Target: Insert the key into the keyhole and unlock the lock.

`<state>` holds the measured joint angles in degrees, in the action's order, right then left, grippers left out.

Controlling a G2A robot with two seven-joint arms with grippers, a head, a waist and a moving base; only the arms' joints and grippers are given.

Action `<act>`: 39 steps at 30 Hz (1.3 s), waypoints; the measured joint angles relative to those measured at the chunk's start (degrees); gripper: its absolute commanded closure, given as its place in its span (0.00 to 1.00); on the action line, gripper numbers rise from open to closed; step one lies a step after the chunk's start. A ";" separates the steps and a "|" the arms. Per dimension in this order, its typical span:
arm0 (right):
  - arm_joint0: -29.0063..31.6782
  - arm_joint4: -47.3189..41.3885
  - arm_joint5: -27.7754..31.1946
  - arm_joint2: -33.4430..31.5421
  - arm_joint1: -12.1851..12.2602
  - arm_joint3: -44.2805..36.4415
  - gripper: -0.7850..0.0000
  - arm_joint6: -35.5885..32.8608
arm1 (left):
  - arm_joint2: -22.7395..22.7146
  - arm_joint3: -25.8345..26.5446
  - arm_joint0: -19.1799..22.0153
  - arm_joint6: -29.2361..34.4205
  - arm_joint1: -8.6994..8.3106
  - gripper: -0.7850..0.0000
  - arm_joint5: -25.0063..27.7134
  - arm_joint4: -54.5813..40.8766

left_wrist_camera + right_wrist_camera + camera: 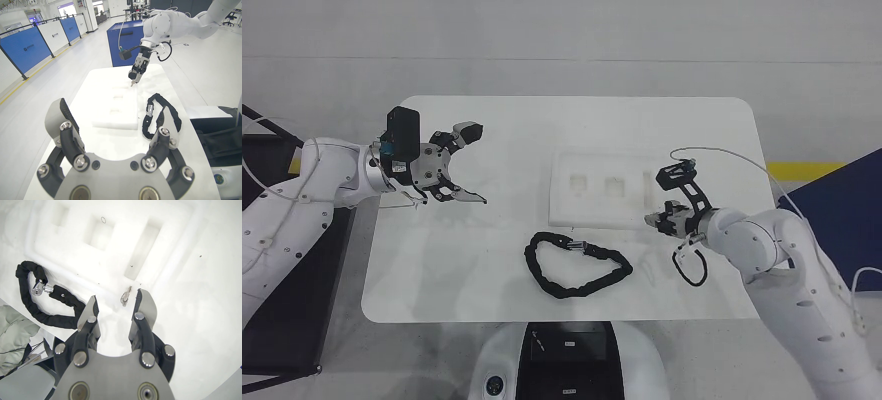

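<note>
A black fabric-covered chain lock (577, 268) lies looped on the white table near its front edge. Its silver lock cylinder (36, 291) faces my right wrist camera with the keyhole showing; the cylinder (150, 109) also shows past my left fingers. A small silver key (125, 297) rests at the near rim of the white foam tray (607, 190), by its long slot. My right gripper (117, 295) hangs open just over the key, one finger on either side and neither touching it. My left gripper (479, 164) is open and holds nothing, over the table's left part, well away from the lock.
The foam tray (113, 262) has three recesses, and a small ring (103, 219) lies in the middle one. A blue cabinet (122, 45) stands beyond the table's far end. Bare table surface (452, 260) lies between my left gripper and the chain.
</note>
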<state>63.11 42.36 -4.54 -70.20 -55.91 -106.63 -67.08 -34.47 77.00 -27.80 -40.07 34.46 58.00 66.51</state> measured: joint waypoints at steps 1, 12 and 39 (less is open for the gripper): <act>-0.20 0.13 -0.25 0.10 -0.02 0.08 0.62 -0.27 | 0.00 0.00 0.00 0.00 0.00 0.00 0.00 0.00; -2.85 0.85 -2.83 2.13 -0.51 2.11 0.73 -3.05 | 0.00 0.00 0.00 0.00 0.00 0.00 0.00 0.00; -6.61 7.77 -6.59 4.56 -1.01 1.87 1.00 -8.50 | 0.00 0.00 0.00 0.00 0.00 0.00 0.00 0.00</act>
<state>56.49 50.13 -11.14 -65.64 -56.92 -104.76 -75.58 -34.47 77.00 -27.80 -40.07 34.46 58.00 66.51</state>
